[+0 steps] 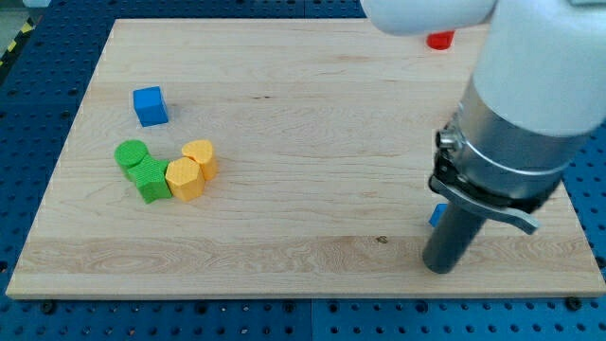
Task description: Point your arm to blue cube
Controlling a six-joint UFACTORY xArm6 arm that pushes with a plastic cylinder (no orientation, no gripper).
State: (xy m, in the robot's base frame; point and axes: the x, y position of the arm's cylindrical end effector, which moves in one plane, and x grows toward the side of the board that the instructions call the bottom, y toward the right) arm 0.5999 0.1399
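The blue cube point(150, 105) sits on the wooden board point(312, 123) near the view's upper left. My tip point(439, 266) rests on the board at the view's lower right, far from the blue cube. A second blue block point(436, 215) peeks out from behind the rod, mostly hidden; its shape cannot be made out.
Below the blue cube lies a cluster: a green cylinder point(132, 154), a green block point(150, 179), a yellow hexagonal block point(183, 178) and a yellow block point(200, 156). A red block point(439, 40) sits at the view's top, partly hidden by the arm.
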